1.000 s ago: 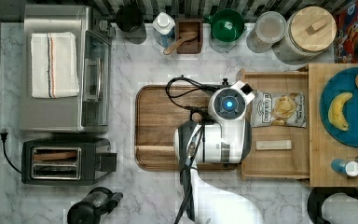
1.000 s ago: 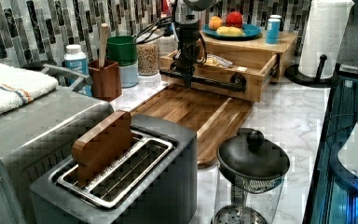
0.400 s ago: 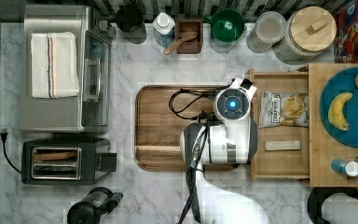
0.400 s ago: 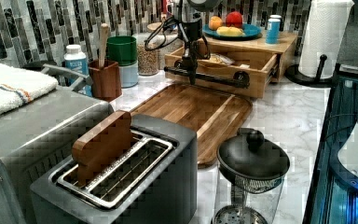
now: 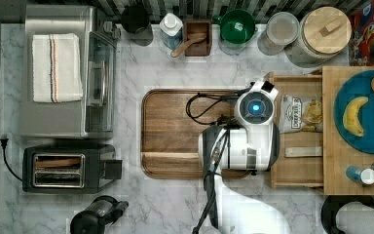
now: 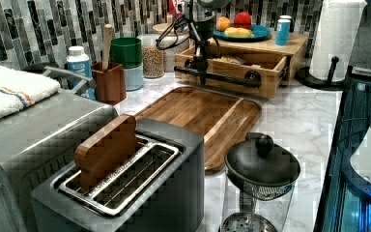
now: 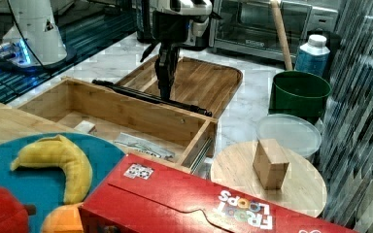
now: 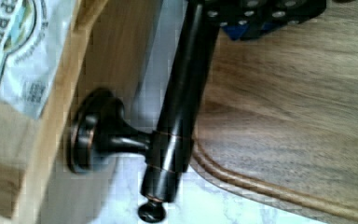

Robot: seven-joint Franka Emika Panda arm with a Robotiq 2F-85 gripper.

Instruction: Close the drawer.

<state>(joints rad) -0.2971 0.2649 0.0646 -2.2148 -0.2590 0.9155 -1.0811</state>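
Jutting out from under the light-wood top (image 5: 341, 185), the drawer (image 5: 297, 168) is sitting part open in the top view, beside the walnut tray (image 5: 175, 131). In the left view, the gripper (image 6: 202, 77) is pressing on the black bar handle (image 6: 232, 79). In the right view it is meeting the bar nearer one end; whether its fingers are clasping it, I cannot tell. The wrist view is showing the handle's end mount (image 8: 93, 133).

Light matt wood drawer (image 7: 126, 114), glossy dark metal bar handle (image 8: 179, 107).
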